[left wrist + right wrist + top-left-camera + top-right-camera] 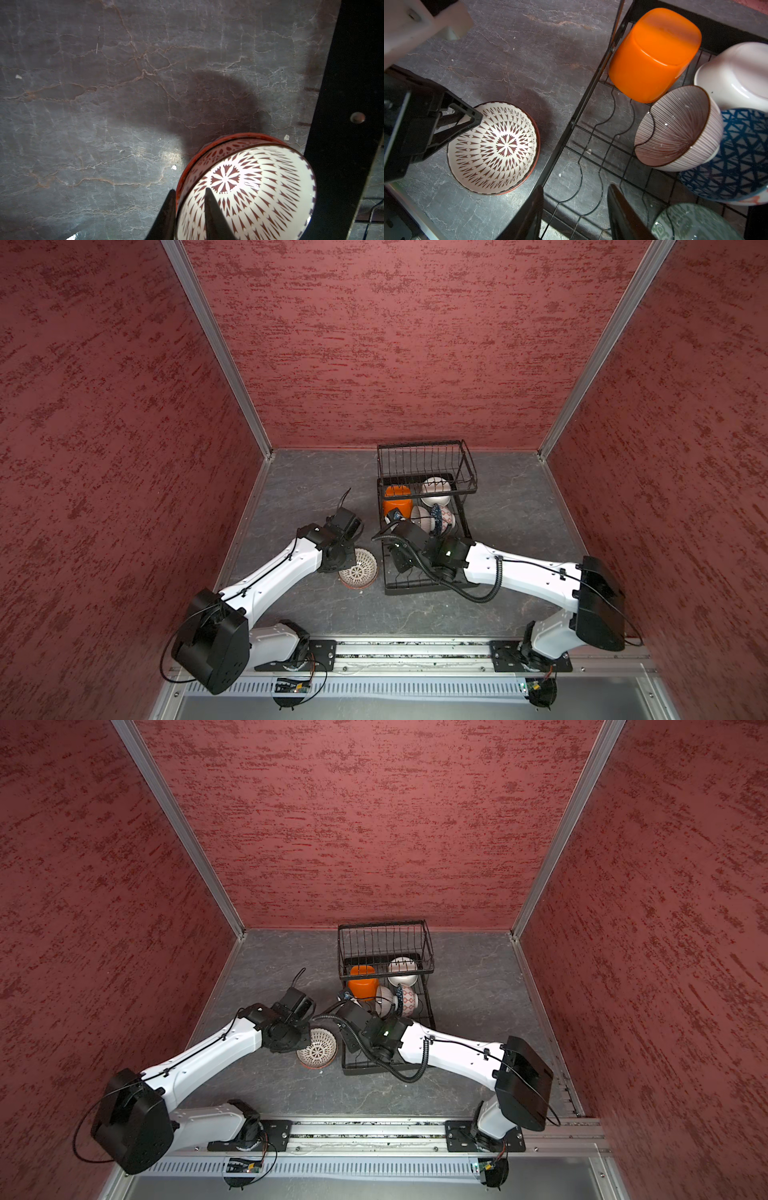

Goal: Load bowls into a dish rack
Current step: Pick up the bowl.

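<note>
One red-patterned white ceramic bowl [239, 187] nested in another on grey surface [104, 104], just beside black wire dish rack [342, 83]; left fingers [212, 207] narrow, straddling its rim, clamp undeterminable; right fingers [618, 207] apart, empty, above rack.

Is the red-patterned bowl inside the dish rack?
No, the red-patterned bowl sits nested in another on the tabletop outside the dish rack.

Two nested bowls on table [299, 489], just L of rack [409, 590], maybe touching.
</note>
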You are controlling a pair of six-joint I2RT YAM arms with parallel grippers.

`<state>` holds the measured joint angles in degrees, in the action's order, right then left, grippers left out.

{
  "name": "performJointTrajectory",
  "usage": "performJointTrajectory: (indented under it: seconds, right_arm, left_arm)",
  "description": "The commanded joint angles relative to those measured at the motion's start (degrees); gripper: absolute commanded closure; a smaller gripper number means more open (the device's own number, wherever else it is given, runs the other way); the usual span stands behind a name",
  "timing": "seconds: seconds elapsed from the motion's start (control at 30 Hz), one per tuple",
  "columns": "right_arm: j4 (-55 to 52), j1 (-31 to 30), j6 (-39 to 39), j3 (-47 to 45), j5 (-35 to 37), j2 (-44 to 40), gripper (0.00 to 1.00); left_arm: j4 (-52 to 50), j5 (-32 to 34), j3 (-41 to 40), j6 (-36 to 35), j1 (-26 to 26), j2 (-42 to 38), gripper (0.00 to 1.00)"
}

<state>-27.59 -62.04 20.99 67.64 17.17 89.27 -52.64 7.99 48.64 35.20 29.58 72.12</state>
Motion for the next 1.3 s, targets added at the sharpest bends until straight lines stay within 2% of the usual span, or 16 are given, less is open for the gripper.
performJointTrajectory:
  seconds: [0.0, 0.3, 0.57, 1.27]
  right_arm:
    - [1.1, -0.2, 0.2, -0.5, 1.0, -0.3, 0.48]
    - [1.0, -0.2, 0.2, -0.4, 0.9, 0.2, 0.48]
    - [1.0, -0.2, 0.4, -0.4, 0.9, 0.5, 0.48]
    - [0.8, -0.1, 0.3, 0.0, 0.8, 1.3, 0.48]
  left_arm:
    - [1.1, 1.0, -0.6, 0.0, 0.4, 0.5, 0.77]
    - [1.6, 1.4, -1.3, 0.1, 0.5, 1.0, 0.77]
    - [1.1, 2.4, -1.5, 0.3, 0.7, 1.4, 0.7]
    - [1.1, 3.1, -1.7, 0.2, 1.2, 0.1, 0.89]
